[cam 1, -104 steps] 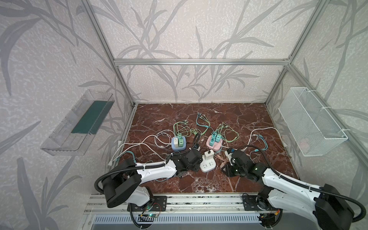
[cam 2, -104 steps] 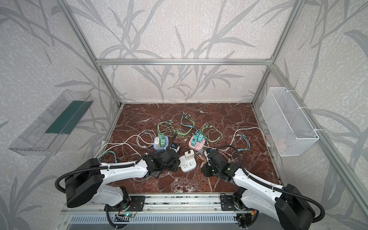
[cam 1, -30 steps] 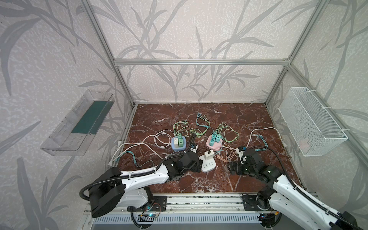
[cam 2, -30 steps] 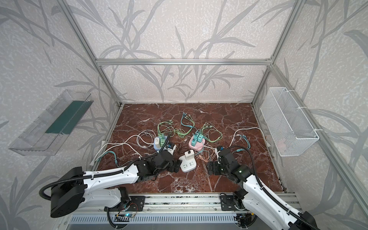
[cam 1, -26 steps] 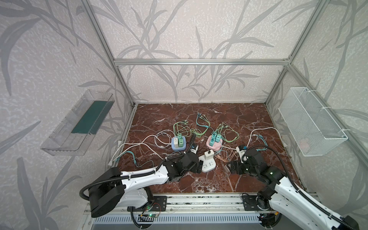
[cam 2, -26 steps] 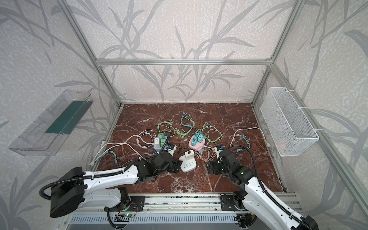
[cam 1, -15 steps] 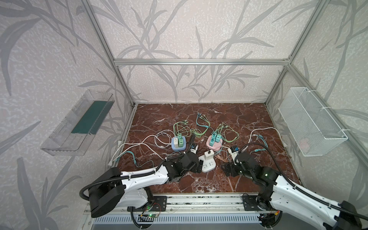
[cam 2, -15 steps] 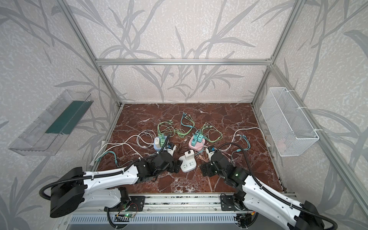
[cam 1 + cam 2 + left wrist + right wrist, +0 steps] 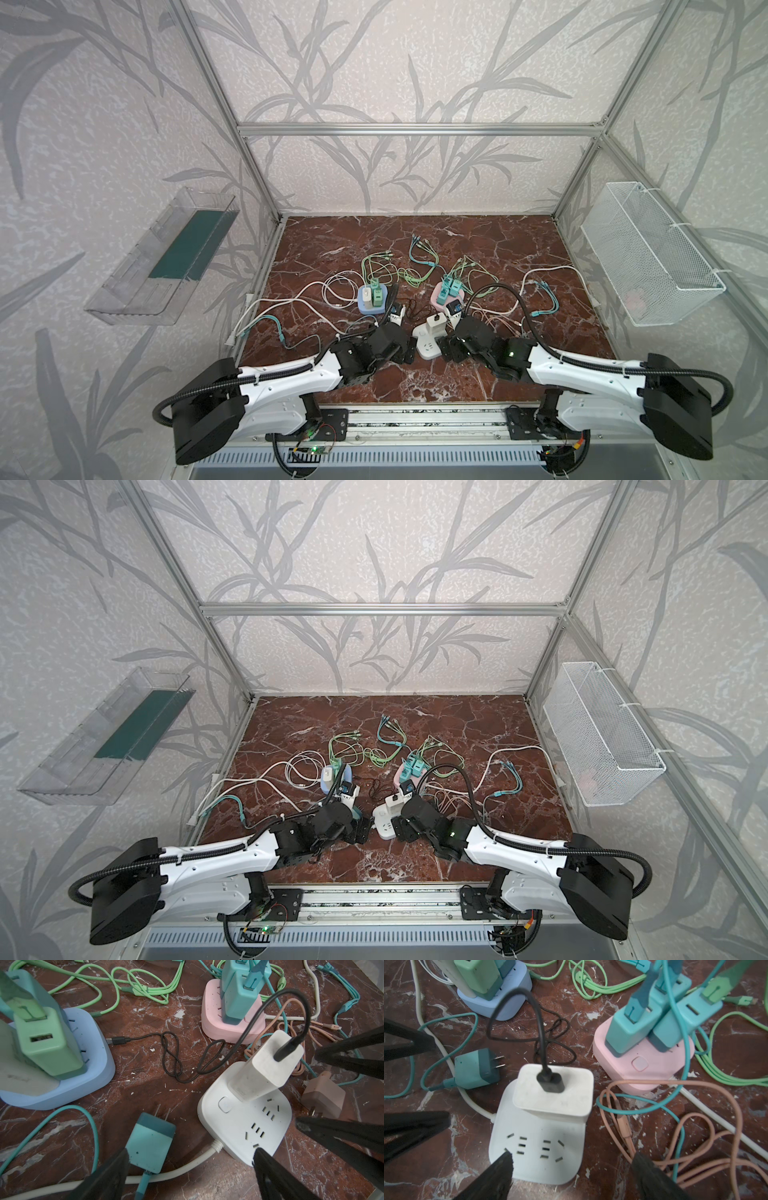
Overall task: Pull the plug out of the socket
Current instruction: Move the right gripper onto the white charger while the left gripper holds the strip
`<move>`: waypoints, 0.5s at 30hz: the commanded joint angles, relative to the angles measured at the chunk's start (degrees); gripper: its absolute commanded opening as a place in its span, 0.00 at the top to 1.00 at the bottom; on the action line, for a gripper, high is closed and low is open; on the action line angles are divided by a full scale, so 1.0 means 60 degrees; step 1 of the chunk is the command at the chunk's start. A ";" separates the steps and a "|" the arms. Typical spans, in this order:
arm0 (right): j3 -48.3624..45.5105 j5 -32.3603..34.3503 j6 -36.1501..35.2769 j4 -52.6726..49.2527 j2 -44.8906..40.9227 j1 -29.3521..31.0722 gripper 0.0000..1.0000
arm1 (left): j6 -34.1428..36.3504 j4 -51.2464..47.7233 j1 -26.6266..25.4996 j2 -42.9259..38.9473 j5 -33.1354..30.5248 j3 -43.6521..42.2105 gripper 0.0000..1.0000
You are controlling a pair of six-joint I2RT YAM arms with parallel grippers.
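A white plug (image 9: 553,1091) with a black cable stands upright in the white socket (image 9: 537,1147), near the front middle of the floor in both top views (image 9: 428,345) (image 9: 384,820). My left gripper (image 9: 191,1152) is open, low at the socket's left side. One of its fingers is by a loose teal plug (image 9: 150,1142), the other at the socket's corner. My right gripper (image 9: 572,1156) is open at the socket's right side. One finger (image 9: 500,1169) covers the socket's front corner, the other lies over pink cables. Neither touches the white plug (image 9: 268,1068).
A blue socket (image 9: 372,297) with green and white plugs and a pink socket (image 9: 446,291) with teal plugs stand just behind. A loose pink-brown plug (image 9: 323,1095) and many cables lie around. A wire basket (image 9: 648,266) hangs on the right wall and a clear tray (image 9: 166,257) on the left wall.
My right arm has moved left, bringing its gripper up against the white socket's right side. The left gripper has stayed beside the socket.
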 commanded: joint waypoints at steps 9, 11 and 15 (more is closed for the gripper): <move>0.0827 0.0544 -0.0021 0.1136 0.1499 0.0061 0.18 | -0.0171 -0.0037 -0.0115 -0.0263 -0.0195 -0.0215 0.06; 0.0912 0.0517 -0.0033 0.1164 0.1682 0.0036 0.23 | -0.0139 -0.0027 -0.0141 -0.0207 -0.0141 -0.0200 0.07; 0.0954 0.0234 -0.0051 0.1321 0.1889 -0.0121 0.27 | -0.0133 0.0086 -0.0239 -0.0137 0.0020 -0.0200 0.08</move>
